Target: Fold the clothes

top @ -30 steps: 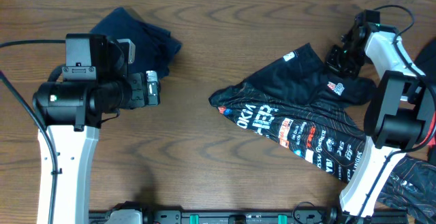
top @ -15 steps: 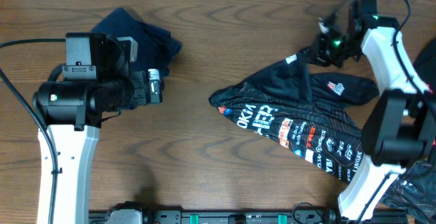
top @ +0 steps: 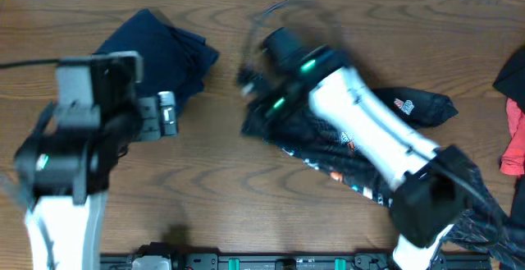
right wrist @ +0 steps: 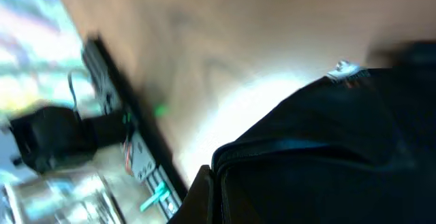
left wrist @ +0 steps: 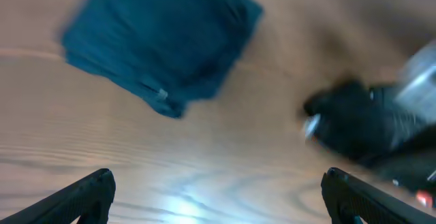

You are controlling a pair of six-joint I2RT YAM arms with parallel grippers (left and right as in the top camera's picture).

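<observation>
Overhead, the black jersey point(top: 324, 135) lies crumpled on the wooden counter point(top: 213, 188), right of centre, mostly under the right arm that stretches across it. One sleeve with a small logo sticks out flat to the right, and white lettering with orange and blue marks shows along the near edge. The picture is smeared by motion, so the fine orange lines cannot be made out.

The right pincer point(top: 250, 85) sits at the jersey's far-left end. In the right wrist view dark cloth fills the frame at its finger point(right wrist: 202, 195) with a folded hem running off it, so it looks closed on the jersey, though blur hides the other finger.

The left pincer point(top: 166, 114) hovers over bare wood to the left with nothing in it. In the left wrist view its two fingertips point(left wrist: 85, 195) stand wide apart.

A folded dark blue garment point(top: 160, 44) lies at the far left of the counter, just beyond the left pincer and apart from the jersey. At the right edge a black cloth point(top: 510, 77) and a red cloth point(top: 515, 143) are partly in view.
</observation>
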